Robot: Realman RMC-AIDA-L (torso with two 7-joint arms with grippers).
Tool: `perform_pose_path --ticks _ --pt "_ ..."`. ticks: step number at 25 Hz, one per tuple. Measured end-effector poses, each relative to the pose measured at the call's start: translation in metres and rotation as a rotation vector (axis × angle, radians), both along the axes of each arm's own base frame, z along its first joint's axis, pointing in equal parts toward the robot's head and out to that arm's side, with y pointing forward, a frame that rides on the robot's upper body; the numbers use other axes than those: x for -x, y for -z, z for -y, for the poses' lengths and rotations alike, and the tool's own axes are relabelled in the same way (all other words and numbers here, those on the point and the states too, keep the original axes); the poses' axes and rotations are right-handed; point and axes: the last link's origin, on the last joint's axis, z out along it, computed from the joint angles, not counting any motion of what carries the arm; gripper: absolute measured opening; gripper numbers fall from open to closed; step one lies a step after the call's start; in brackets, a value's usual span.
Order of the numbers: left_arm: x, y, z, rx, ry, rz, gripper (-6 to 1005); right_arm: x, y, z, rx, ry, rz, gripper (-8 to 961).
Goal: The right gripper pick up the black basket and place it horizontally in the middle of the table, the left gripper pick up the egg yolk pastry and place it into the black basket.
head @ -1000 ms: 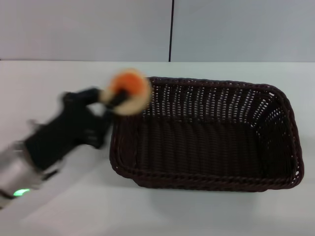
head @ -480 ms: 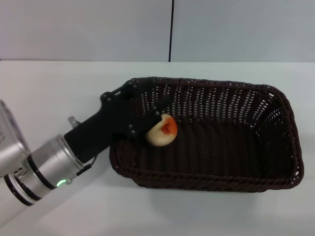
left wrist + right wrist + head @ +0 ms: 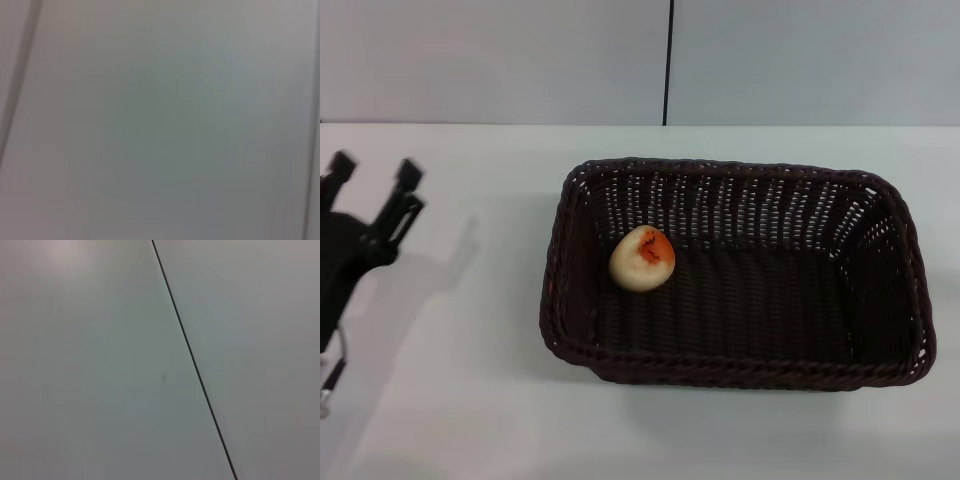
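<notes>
The left gripper was all black, with two thin parallel fingers ending in knobby tips on a silver arm.

Left gripper now out of basket, open at 9 o'clock; pastry released, lying inside.

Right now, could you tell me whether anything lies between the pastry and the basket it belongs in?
Nothing does: the pastry already lies inside the basket, near its left end. The left gripper is open and empty over the table, left of the basket.
</notes>
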Motion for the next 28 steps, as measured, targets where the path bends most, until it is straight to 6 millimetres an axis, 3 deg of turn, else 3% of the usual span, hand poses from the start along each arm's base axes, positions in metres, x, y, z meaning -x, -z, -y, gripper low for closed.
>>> perform_pose_path --ticks 2,10,22,28 --pt "0.006 -0.004 0.005 -0.010 -0.021 -0.004 818 0.001 0.006 0.000 0.009 0.003 -0.023 759" --pt "0.019 -0.007 0.012 -0.003 -0.066 -0.050 818 0.001 0.021 -0.003 0.021 0.043 -0.113 759" --pt "0.013 -0.002 0.009 0.013 -0.042 -0.045 818 0.014 0.024 -0.026 -0.028 0.055 0.012 760" --pt "0.014 -0.002 0.010 0.010 -0.048 -0.043 818 0.011 0.019 -0.021 -0.059 0.062 -0.019 760"
